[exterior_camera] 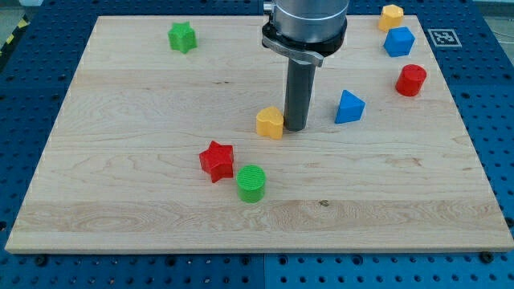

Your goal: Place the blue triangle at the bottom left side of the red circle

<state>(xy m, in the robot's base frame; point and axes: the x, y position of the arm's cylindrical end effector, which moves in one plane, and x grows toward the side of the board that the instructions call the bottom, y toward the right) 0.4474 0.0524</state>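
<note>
The blue triangle (348, 107) lies on the wooden board right of centre. The red circle (410, 80) stands up and to the right of it, near the board's right edge, with a gap between them. My tip (294, 128) rests on the board left of the blue triangle, about a block's width from it, and right beside the yellow heart-shaped block (271, 123), touching or nearly touching its right side.
A blue cube-like block (398, 42) and a yellow block (391, 17) sit at the top right. A green star (182, 37) is at the top left. A red star (217, 160) and a green cylinder (250, 183) lie below centre.
</note>
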